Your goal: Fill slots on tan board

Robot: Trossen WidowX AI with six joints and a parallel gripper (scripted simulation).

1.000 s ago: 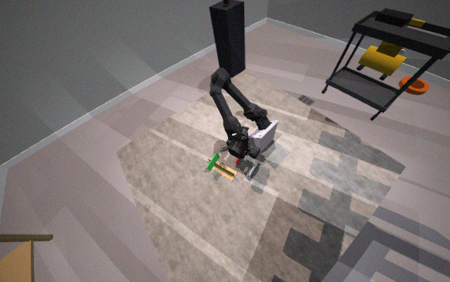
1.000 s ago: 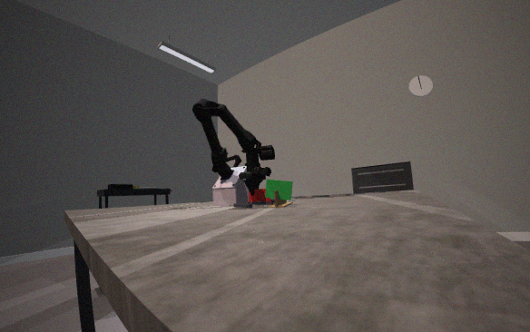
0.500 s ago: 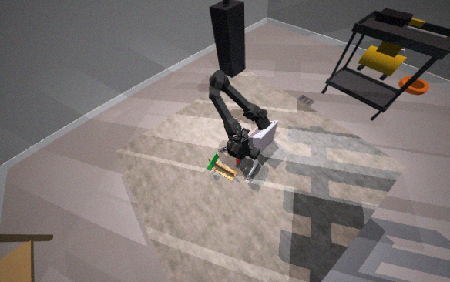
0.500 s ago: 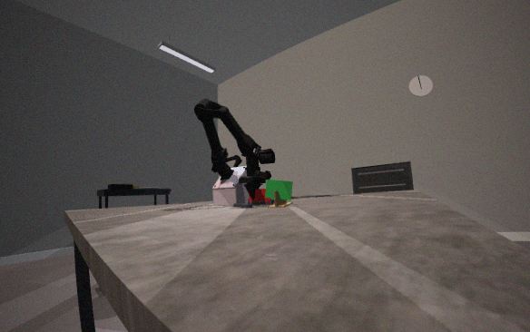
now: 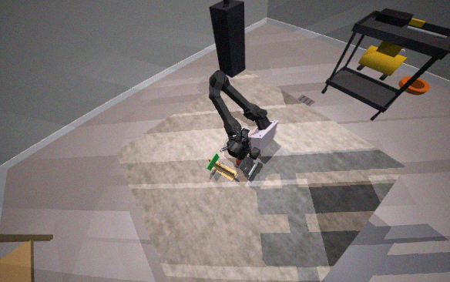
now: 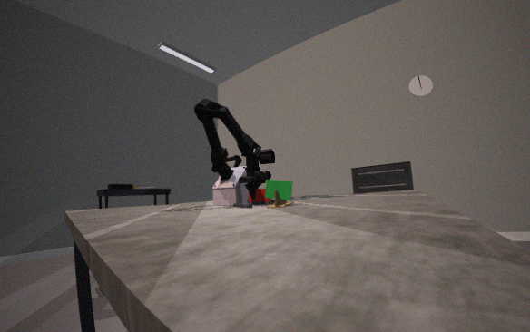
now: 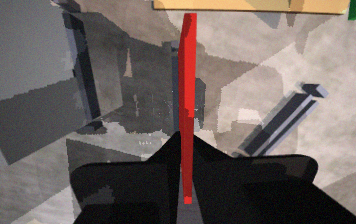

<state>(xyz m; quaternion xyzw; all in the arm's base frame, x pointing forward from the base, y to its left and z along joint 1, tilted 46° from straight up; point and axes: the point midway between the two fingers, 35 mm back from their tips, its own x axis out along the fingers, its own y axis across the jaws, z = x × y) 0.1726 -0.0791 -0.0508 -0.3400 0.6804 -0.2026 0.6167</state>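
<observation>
Here, our black hand (image 5: 246,163) (image 6: 252,196) (image 7: 182,135) is pinching the red board (image 5: 238,162) (image 6: 260,196) (image 7: 188,75), low over the counter (image 5: 200,231) (image 6: 290,272) (image 7: 330,55), well in from its edges. The green board (image 5: 213,162) (image 6: 279,190) (image 7: 353,10) stands across the tan board (image 5: 225,170) (image 6: 281,205) (image 7: 250,5) nearby.

A crosswise board (image 5: 213,162) (image 6: 279,190) (image 7: 353,12) on one end of the slotted board (image 5: 226,171) (image 6: 276,200) (image 7: 250,6), another board (image 5: 238,162) (image 6: 260,196) (image 7: 188,65) between the claw's (image 5: 240,159) (image 6: 252,196) (image 7: 186,136) fingers nearby.

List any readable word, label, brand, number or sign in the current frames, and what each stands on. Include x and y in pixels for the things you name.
No readable text in any view.
Wall clock (image 6: 421,85): a dark hand shows; no numerals can be made out.
Arm (image 5: 219,82) (image 6: 233,122): no brand legible.
Red board (image 7: 187,75) and green board (image 5: 213,162) (image 6: 279,190): no lettering visible.
</observation>
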